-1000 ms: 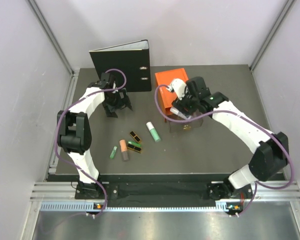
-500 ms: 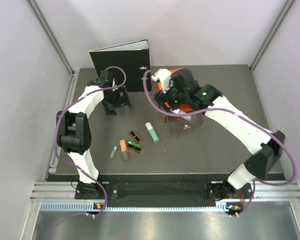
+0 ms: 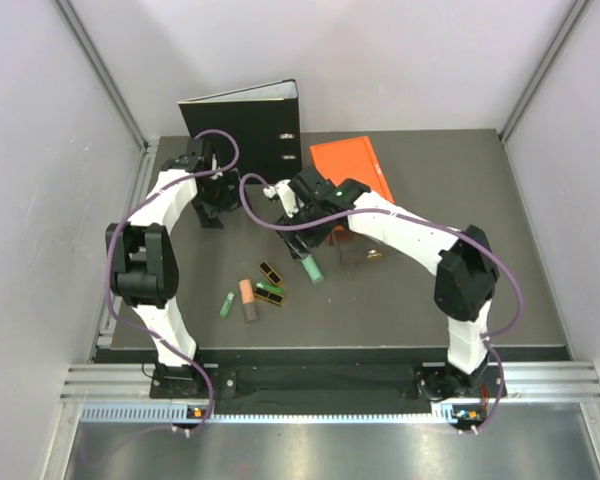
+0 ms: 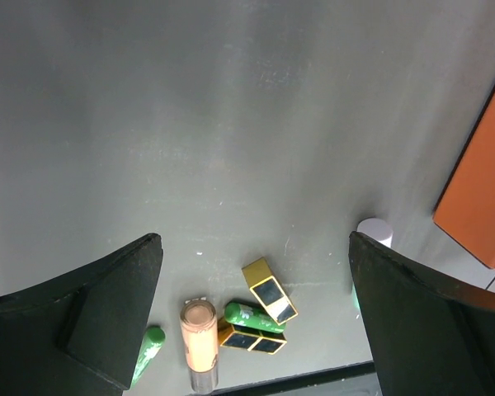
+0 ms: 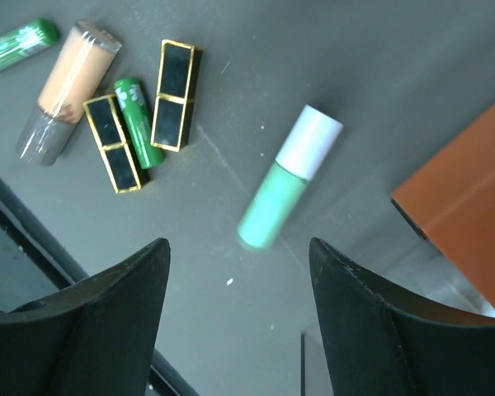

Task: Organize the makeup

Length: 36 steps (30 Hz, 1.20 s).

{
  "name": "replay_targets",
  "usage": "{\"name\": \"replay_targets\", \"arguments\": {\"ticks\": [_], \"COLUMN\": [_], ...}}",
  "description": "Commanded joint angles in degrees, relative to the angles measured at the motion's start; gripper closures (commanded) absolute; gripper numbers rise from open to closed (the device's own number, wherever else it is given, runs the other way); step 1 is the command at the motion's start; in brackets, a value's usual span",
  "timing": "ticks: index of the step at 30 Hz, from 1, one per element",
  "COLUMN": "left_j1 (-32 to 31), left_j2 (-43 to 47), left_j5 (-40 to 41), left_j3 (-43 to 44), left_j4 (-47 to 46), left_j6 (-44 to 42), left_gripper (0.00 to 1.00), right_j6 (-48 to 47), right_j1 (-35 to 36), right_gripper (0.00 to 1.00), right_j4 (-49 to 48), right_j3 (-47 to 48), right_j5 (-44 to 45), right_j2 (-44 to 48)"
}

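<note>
The right gripper [image 5: 238, 247] hangs low over the middle of the table [image 3: 430, 300], jaws apart and nothing between them, its arm reaching in from the right edge. The left gripper [image 4: 254, 239] is spread wide and empty too, over the far-left part of the table.

Just beyond the right gripper's fingertips lies the mint tube [image 5: 289, 190], flat on the table with its pale cap toward the far edge (its mint end is smeared in the wrist view, so I cannot tell whether a finger touches it).

The rest of the makeup lies in a loose cluster apart from that tube, toward the left and near edges. One black case [image 5: 175, 95] with gold rims and a second black case [image 5: 113, 142] have a green stick [image 5: 139, 120] lying between them, close against both. The peach-grey tube [image 5: 70, 87] sits just beside them on the left-edge side. A second green stick [image 5: 21, 43] lies outermost, a little apart.

A black ring binder [image 3: 245, 125] stands upright at the far edge, just behind the left gripper. An orange box [image 3: 352, 165] sits to the binder's right.
</note>
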<state>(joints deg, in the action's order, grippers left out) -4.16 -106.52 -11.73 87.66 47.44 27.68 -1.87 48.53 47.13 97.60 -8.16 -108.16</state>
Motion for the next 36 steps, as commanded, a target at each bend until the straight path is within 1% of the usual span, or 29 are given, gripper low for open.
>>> {"name": "replay_targets", "arguments": {"ticks": [1, 5, 10, 15, 26, 27, 30, 31, 33, 34, 35, 36], "left_j1": [0.6, 0.9, 1.2, 1.2, 1.2, 1.2, 1.2, 1.2, 1.2, 1.2, 1.2, 1.2], "left_j2": [3.8, 4.6, 5.4, 5.5, 7.5, 7.6, 8.0, 8.1, 8.2, 8.2, 8.2, 8.3], "left_j5": [0.2, 0.5, -0.2, -0.2, -1.9, -1.9, -2.2, -2.2, -2.4, -2.6, -2.9, -3.0], "left_j3": [1.2, 0.6, 0.0, -0.4, -1.3, -1.3, -2.2, -2.5, -3.1, -3.2, -3.4, -3.4], "left_j4": [1.3, 1.3, 1.2, 0.9, -1.0, -1.1, -1.8, -2.4, -2.7, -2.9, -2.9, -2.9], "left_j6": [-0.9, -0.9, -0.6, -0.2, 0.6, 0.7, 1.1, 1.2, 1.6, 1.7, 1.7, 1.6], "left_gripper": [0.01, 0.01, 0.01, 0.01, 0.01, 0.01, 0.01, 0.01, 0.01, 0.01, 0.01, 0.01], "right_j6": [1.5, 3.1, 3.1, 3.5, 2.3, 0.7, -0.7, -0.9, -0.9, -0.7, -0.7, -0.7], "right_j1": [0.2, 0.2, 0.2, 0.2, 1.4, 1.6, 1.7, 1.6, 1.7, 1.7, 1.8, 1.9], "right_gripper": [0.37, 0.42, 0.43, 0.46, 0.47, 0.49, 0.64, 0.75, 0.87, 0.95, 1.00, 1.00], "right_j4": [0.4, 0.7, 1.5, 1.2, -0.4, -0.6, -1.1, -1.3, -2.7, -2.7, -2.7, -2.1], "right_j3": [4.2, 4.4, 4.3, 2.8, -1.4, -2.0, -2.9, -3.1, -4.4, -4.5, -4.6, -4.1], "right_j5": [-0.8, 0.0, 3.2, 3.2, 1.4, 1.3, 1.7, 2.1, 2.0, 1.7, 1.6, 1.6], "right_j2": [-4.6, -8.0, -11.1, -12.3, -14.9, -14.9, -14.5, -14.1, -13.4, -13.3, -13.3, -13.3]}}
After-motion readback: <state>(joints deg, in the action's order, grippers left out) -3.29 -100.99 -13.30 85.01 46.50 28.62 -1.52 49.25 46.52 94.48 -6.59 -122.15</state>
